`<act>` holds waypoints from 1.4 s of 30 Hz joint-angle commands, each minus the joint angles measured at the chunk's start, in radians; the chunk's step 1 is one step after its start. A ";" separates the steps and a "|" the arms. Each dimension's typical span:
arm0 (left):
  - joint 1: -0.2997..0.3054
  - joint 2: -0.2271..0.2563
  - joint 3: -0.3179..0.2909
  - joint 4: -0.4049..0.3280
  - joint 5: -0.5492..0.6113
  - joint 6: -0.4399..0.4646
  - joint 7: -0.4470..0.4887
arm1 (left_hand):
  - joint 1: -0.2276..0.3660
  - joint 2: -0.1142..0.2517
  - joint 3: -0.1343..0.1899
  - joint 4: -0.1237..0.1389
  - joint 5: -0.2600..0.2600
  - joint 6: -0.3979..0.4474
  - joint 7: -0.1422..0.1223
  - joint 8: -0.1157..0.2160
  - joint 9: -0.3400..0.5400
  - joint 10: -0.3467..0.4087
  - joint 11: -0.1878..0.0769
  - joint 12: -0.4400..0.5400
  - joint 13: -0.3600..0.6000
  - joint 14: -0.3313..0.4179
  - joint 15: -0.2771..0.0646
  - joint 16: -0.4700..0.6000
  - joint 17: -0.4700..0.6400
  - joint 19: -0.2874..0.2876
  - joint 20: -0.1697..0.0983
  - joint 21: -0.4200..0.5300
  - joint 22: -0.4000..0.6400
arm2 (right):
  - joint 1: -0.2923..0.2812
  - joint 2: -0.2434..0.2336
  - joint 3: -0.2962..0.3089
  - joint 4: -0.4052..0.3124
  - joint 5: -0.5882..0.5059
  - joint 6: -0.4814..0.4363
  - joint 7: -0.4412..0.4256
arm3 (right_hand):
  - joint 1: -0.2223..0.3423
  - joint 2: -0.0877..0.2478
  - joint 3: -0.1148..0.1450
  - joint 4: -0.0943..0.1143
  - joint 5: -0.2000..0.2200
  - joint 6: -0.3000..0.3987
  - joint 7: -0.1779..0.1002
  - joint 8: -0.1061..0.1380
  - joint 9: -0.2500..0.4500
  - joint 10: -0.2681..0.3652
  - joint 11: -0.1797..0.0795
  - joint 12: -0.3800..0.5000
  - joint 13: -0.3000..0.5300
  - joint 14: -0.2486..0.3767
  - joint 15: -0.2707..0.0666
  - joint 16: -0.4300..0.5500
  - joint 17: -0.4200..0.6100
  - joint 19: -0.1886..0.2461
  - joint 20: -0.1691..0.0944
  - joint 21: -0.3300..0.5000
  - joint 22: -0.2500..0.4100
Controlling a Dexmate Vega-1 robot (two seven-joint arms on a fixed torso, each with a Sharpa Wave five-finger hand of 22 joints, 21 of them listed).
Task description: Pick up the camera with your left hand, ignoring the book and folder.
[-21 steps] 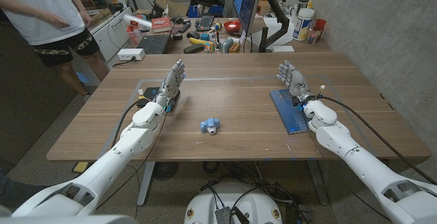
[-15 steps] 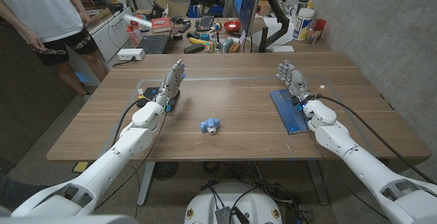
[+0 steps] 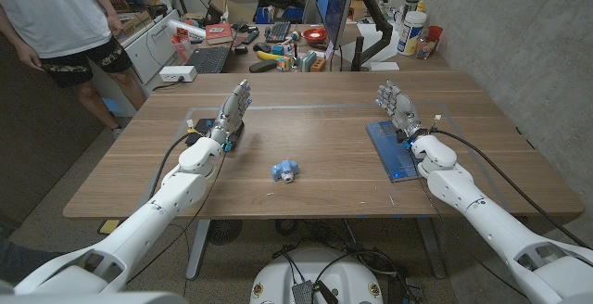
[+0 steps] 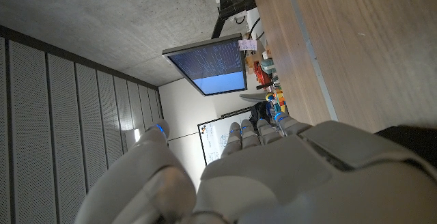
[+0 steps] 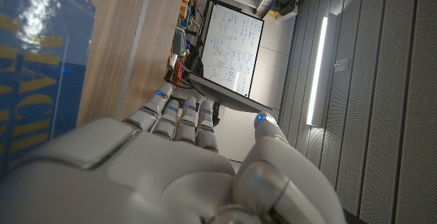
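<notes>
The camera (image 3: 285,170) sits mid-bench, at four o'clock from my left hand (image 3: 233,116), whose fingers (image 3: 243,96) look extended and empty. I'd swing over, descend, then close around its body.

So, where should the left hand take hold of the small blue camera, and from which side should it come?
Probably from above, closing across the camera's blue body rather than its pale end. It lies low and alone on the wooden table, free on every side, toward the robot's right of the open left hand. Its finer shape is too small to tell.
</notes>
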 commanded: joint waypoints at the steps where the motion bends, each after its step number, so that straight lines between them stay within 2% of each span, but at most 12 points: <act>1: 0.014 0.015 0.007 -0.022 0.035 -0.010 0.028 | 0.010 0.003 0.002 -0.001 0.008 0.003 0.003 0.004 0.006 -0.002 -0.004 0.006 0.005 -0.009 -0.002 0.005 0.005 -0.010 -0.069 0.006 0.001 | 0.003 -0.002 0.001 0.008 -0.010 0.012 -0.003 | 0.005 0.003 0.004 -0.002 0.006 0.010 -0.002 0.005 0.004 0.009 -0.004 0.003 0.005 0.010 0.003 0.006 0.005 0.013 -0.021 -0.004 0.003; 17: 0.047 0.032 0.000 -0.064 0.054 -0.052 0.033 | 0.016 0.008 0.002 -0.003 0.010 0.008 -0.003 0.006 0.006 0.006 -0.005 0.009 0.006 0.001 -0.004 0.008 0.005 -0.009 -0.061 0.006 0.001 | -0.004 -0.005 0.003 -0.007 -0.020 0.023 -0.016 | 0.005 0.003 0.003 -0.004 0.006 0.013 -0.003 0.004 0.004 0.013 -0.005 0.002 0.005 0.011 0.002 0.005 0.005 0.015 -0.021 -0.010 0.003; 30: 0.115 0.063 -0.015 -0.132 0.076 -0.096 0.046 | 0.020 0.011 0.001 -0.005 0.011 0.016 -0.005 0.008 0.006 0.014 -0.007 0.012 0.006 0.007 -0.006 0.010 0.005 -0.007 -0.056 0.007 0.001 | -0.018 -0.015 0.003 -0.037 -0.029 0.023 -0.029 | 0.004 0.004 0.002 -0.004 0.005 0.015 -0.003 0.003 0.004 0.015 -0.007 0.001 0.005 0.013 0.002 0.005 0.006 0.018 -0.021 -0.015 0.003; 42: 0.154 0.076 -0.022 -0.160 0.088 -0.121 0.051 | 0.024 0.013 0.000 -0.007 0.012 0.023 -0.004 0.010 0.006 0.020 -0.006 0.013 0.006 0.012 -0.006 0.011 0.005 -0.006 -0.053 0.007 0.001 | -0.013 -0.011 0.000 -0.034 -0.035 0.028 -0.032 | 0.005 0.004 0.002 -0.006 0.005 0.016 -0.005 0.002 0.004 0.018 -0.007 0.001 0.005 0.013 0.001 0.004 0.005 0.021 -0.021 -0.019 0.004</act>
